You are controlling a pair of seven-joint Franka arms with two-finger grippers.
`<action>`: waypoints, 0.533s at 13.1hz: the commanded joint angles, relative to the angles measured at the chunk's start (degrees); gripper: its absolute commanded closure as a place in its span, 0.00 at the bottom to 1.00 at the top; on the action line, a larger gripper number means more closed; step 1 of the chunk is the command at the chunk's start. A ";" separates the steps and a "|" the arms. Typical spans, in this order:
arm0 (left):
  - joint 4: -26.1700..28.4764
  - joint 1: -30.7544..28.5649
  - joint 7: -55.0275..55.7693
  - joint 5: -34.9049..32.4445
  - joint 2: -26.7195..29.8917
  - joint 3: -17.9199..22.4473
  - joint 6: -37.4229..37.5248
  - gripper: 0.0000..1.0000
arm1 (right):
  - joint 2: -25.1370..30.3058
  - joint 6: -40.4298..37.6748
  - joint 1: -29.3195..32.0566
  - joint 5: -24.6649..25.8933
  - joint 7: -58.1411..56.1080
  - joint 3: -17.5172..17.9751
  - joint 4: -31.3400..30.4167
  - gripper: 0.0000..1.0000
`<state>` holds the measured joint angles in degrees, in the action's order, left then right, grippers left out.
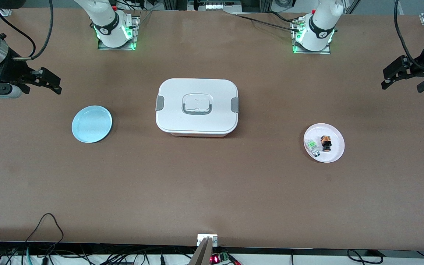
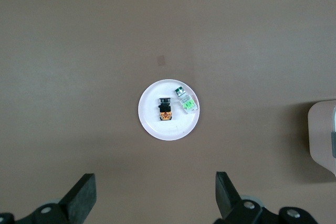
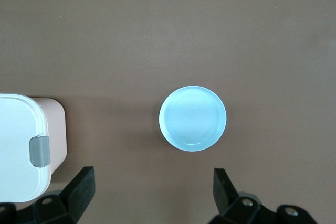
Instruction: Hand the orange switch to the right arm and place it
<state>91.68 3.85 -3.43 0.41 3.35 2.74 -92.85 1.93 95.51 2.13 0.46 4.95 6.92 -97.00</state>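
The orange switch [image 1: 325, 142] lies on a small white plate [image 1: 335, 154] toward the left arm's end of the desk [image 1: 212, 191]. In the left wrist view the switch [image 2: 166, 110] shows a black body with an orange part at one end. A clear-and-green component [image 1: 312, 145] lies just beside it on the same plate; whether the two touch cannot be told.

The left gripper [image 1: 405, 75] hangs in the air at the desk's edge by the left arm's end, apart from the plate. Its fingers [image 2: 80, 195] stand wide apart with nothing between them, and the wrist camera looks down on the white plate [image 2: 169, 129].

A white box [image 1: 196, 106] with a closed lid and grey side latches sits in the middle of the desk, between the two plates. A light blue plate [image 1: 91, 124] rests toward the right arm's end, with nothing on it.

The right gripper [image 1: 48, 81] is up over the desk at the right arm's end, well apart from the blue plate. Its fingers [image 3: 79, 184] are spread wide and hold nothing; its wrist view shows the blue plate [image 3: 192, 118] and a corner of the box [image 3: 23, 145].
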 commanded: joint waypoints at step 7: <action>-0.19 -0.33 -0.44 0.82 0.61 -0.36 0.22 0.00 | -0.61 -1.20 -0.19 -0.11 0.23 -0.16 1.37 0.00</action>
<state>91.56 3.85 -3.48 0.41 3.36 2.65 -92.86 1.93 95.49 2.13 0.46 4.95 6.92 -97.00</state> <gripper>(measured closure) 0.000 0.000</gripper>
